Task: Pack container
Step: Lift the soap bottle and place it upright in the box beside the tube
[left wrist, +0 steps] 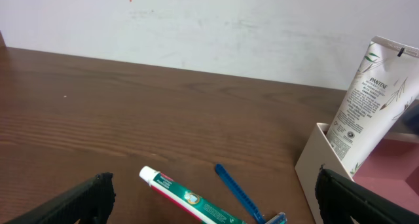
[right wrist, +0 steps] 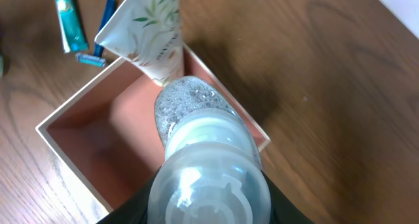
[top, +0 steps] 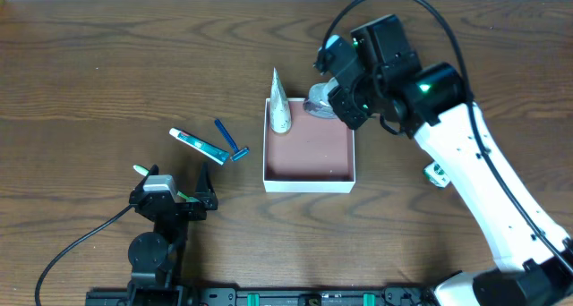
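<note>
The container (top: 309, 178) is a shallow square box with white walls and a reddish-brown floor, at mid-table. A white shampoo tube (top: 280, 109) leans upright in its far left corner. My right gripper (top: 333, 93) is shut on a clear bottle (top: 319, 101), tilted over the box's far right corner. In the right wrist view the bottle (right wrist: 196, 139) fills the space between the jaws above the container floor (right wrist: 98, 139). A toothpaste tube (top: 199, 145) and a blue razor (top: 231, 140) lie left of the box. My left gripper (top: 183, 196) stands open near them, holding nothing.
A small green-and-white object (top: 436, 174) lies on the table right of the box, beside the right arm. A black cable (top: 81, 243) runs from the left gripper toward the front left. The left wrist view shows the toothpaste (left wrist: 190, 199), razor (left wrist: 239, 194) and container wall (left wrist: 317, 162).
</note>
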Tool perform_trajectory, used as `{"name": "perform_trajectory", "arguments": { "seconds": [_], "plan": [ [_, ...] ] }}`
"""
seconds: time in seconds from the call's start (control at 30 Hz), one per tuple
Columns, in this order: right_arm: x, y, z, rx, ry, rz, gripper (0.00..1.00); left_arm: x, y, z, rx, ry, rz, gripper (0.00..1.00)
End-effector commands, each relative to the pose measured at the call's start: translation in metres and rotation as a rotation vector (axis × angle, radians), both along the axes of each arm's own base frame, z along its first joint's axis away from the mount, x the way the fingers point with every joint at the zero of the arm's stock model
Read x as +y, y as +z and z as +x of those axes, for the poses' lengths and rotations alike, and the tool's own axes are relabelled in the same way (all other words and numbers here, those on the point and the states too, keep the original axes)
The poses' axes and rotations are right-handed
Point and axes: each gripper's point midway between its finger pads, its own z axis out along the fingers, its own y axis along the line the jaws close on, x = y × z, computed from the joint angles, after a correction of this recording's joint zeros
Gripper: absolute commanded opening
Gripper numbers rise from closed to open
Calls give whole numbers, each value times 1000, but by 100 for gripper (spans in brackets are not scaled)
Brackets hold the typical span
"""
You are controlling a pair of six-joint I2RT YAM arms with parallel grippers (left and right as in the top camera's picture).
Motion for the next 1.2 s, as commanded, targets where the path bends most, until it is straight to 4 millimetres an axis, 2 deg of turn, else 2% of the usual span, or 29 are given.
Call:
{"name": "perform_trajectory", "arguments": {
  "seconds": [0.0,0.27,0.5,0.67,0.8,1.17],
  "plan": [
    [15,-5,-3,3,114,15,1,6,-18,-1,50,30,20,98],
    [29,-35,-1,61,163,-13,1,6,-18,-1,50,30,20,98],
    [38,-60,13,75,174,-30,1,6,-18,-1,50,30,20,98],
    [37,-78,24,73,163,-70,1,6,-18,-1,50,30,20,98],
    [39,-83,30,64,171,-74,1,6,-18,-1,50,30,20,98],
    [44,-79,39,17,184,-67,2,6,-18,-1,50,30,20,98]
  ]
}}
